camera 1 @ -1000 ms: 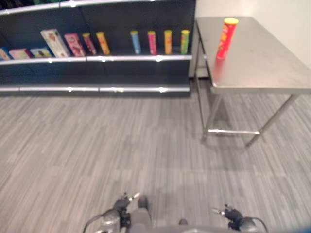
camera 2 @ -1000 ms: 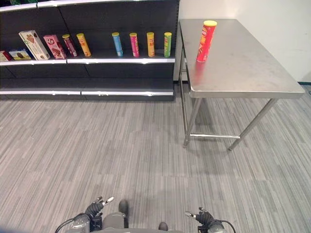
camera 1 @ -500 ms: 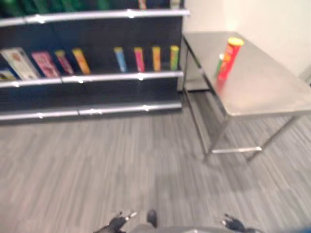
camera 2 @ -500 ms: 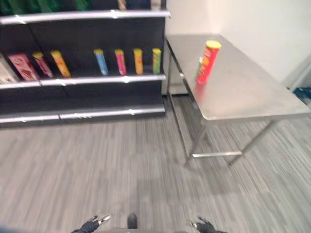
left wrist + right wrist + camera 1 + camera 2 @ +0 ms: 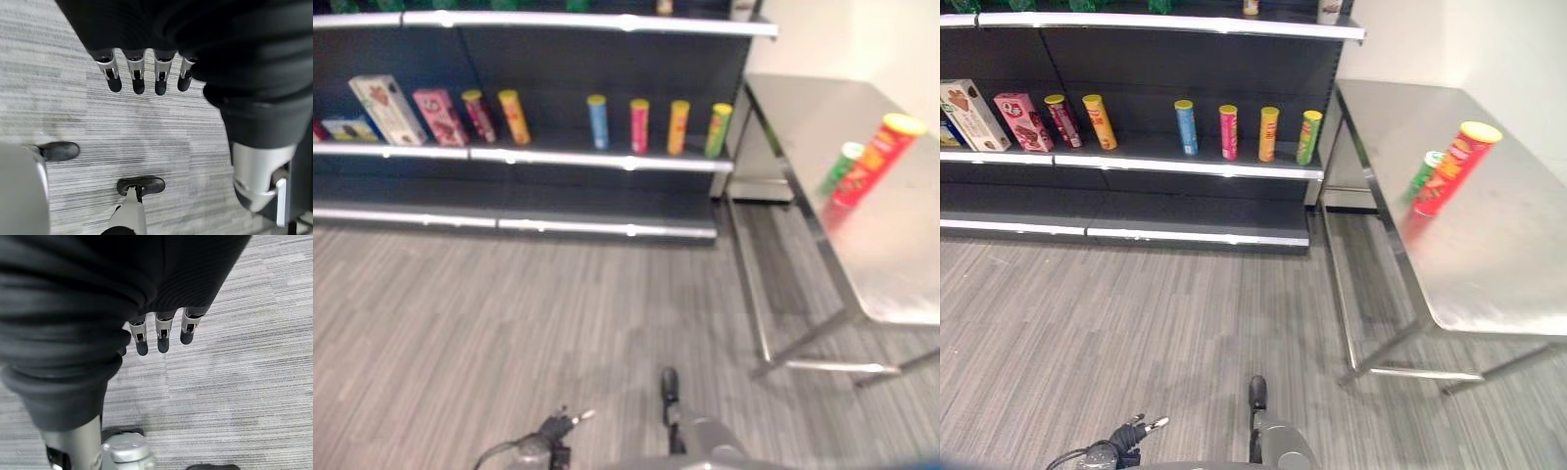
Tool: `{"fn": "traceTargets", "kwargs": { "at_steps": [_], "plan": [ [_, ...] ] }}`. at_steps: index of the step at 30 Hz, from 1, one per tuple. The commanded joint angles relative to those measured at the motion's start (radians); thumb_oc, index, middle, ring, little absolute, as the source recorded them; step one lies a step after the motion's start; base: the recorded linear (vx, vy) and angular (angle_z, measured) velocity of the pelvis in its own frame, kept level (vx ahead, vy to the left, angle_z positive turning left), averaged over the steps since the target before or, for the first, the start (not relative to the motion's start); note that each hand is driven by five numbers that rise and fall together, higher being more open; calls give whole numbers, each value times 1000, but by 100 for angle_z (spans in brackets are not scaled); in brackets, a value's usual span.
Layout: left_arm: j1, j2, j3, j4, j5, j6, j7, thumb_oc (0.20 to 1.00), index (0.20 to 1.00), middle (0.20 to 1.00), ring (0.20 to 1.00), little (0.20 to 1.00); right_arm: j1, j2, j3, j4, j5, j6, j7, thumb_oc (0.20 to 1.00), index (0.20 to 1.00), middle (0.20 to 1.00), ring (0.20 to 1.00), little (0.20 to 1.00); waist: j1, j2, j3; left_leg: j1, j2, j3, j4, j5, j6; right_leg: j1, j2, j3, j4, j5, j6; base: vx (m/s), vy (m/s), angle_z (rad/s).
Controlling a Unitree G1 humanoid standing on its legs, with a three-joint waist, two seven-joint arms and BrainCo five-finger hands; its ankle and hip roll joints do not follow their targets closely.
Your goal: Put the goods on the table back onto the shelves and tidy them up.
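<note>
I see a red canister with a yellow lid (image 5: 1451, 166) on the silver-grey steel table (image 5: 1489, 284), a green canister (image 5: 1422, 173) just behind it, blue (image 5: 1185, 126), pink (image 5: 1228, 131), orange (image 5: 1268, 133) and green (image 5: 1308, 137) tubes on the dark shelves (image 5: 1136, 166), grey striped floor (image 5: 1136, 333).

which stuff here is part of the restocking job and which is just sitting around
Job:
- red can standing on the table
- green can just behind it
- shelves they go back to
- left hand and right hand, both empty over the floor

Just there:
- the cans and boxes already on the shelf
</note>
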Motion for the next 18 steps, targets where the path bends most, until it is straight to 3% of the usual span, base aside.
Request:
{"fn": "traceTargets", "kwargs": {
  "at_steps": [1,2,4,5,6,7,9,10,11,13,14,15,16,17,18],
  "plan": [
    [-37,32,-6,-28,55,-23,-14,1000,1000,1000,1000,1000,-45,-24,17,-6,-18,-16,8,1000,1000,1000,1000,1000,-12,-9,-19,46,3,80,75,90,-137,61,26,-2,-101,69,43,474,-99,42],
    [-37,33,-6,-28,55,-23,-14,1000,1000,1000,1000,1000,-45,-24,17,-6,-18,-16,8,1000,1000,1000,1000,1000,-15,-12,-20,43,0,77,76,92,-136,59,21,-3,-101,70,43,445,-70,65],
    [-43,35,-9,-29,51,-17,-4,1000,1000,1000,1000,1000,-60,-31,19,-9,-16,-17,2,1000,1000,1000,1000,1000,-17,-8,-17,-53,11,129,293,196,-225,97,20,16,-88,68,33,296,-47,49],
    [-43,37,3,-44,29,-17,4,1000,1000,1000,1000,1000,-74,-36,24,-19,2,-20,0,1000,1000,1000,1000,1000,6,-18,4,-166,23,169,539,297,-285,151,29,51,-87,35,-1,369,-82,-4],
    [-42,40,14,-46,22,-15,8,1000,1000,1000,1000,1000,-79,-38,28,-15,5,-17,-3,1000,1000,1000,1000,1000,13,-32,9,-206,21,189,643,341,-300,177,26,66,-89,17,-19,408,-90,-19],
    [-35,40,18,-48,18,-13,8,1000,1000,1000,1000,1000,-79,-36,31,-14,2,-14,-1,1000,1000,1000,1000,1000,22,-34,11,-228,34,209,694,353,-296,198,35,81,-95,3,-28,350,-85,-68],
    [-34,42,22,-44,22,-11,15,1000,1000,1000,1000,1000,-81,-41,28,-11,8,-10,-5,1000,1000,1000,1000,1000,36,-44,16,-265,42,248,780,338,-280,222,37,107,-101,-15,-38,226,-49,-96],
    [-32,40,19,-46,16,-12,13,1000,1000,1000,1000,1000,-85,-38,30,-9,12,-11,-3,1000,1000,1000,1000,1000,45,-50,18,-288,62,272,767,328,-259,239,37,125,-101,-24,-40,326,-2,-71],
    [-34,37,20,-49,6,-12,9,1000,1000,1000,1000,1000,-76,-33,34,-13,16,-11,-3,1000,1000,1000,1000,1000,56,-62,21,-342,120,327,688,260,-196,275,26,156,-101,-43,-38,409,33,-51],
    [-36,40,15,-54,5,-22,16,1000,1000,1000,1000,1000,-75,-33,37,-7,16,-12,-3,1000,1000,1000,1000,1000,72,-63,29,-378,120,318,483,195,-151,291,23,211,-101,-59,-19,325,137,-43],
    [-38,38,9,-56,3,-24,16,1000,1000,1000,1000,1000,-81,-34,41,-6,10,-13,-4,1000,1000,1000,1000,1000,82,-55,30,-367,114,283,352,197,-146,296,25,233,-101,-61,-10,157,123,-58],
    [-38,38,9,-56,3,-24,16,1000,1000,1000,1000,1000,-81,-34,41,-6,10,-13,-4,1000,1000,1000,1000,1000,81,-56,29,-366,112,283,347,200,-145,295,23,232,-101,-61,-10,164,138,-99],
    [-39,41,8,-52,4,-34,23,1000,1000,1000,1000,1000,-82,-36,47,4,-1,-13,-6,1000,1000,1000,1000,1000,97,-42,30,-363,95,204,200,216,-144,298,34,264,-101,-73,-1,234,170,-90],
    [-45,42,0,-50,0,-38,31,1000,1000,1000,1000,1000,-82,-38,50,19,-24,-15,-16,1000,1000,1000,1000,1000,115,-26,28,-376,82,77,70,259,-158,312,39,306,-101,-81,6,236,169,-82],
    [-45,42,0,-50,0,-38,31,1000,1000,1000,1000,1000,-82,-38,50,19,-24,-16,-16,1000,1000,1000,1000,1000,115,-27,31,-370,83,78,65,260,-158,316,39,306,-101,-82,6,185,138,-97]
  ]
}}
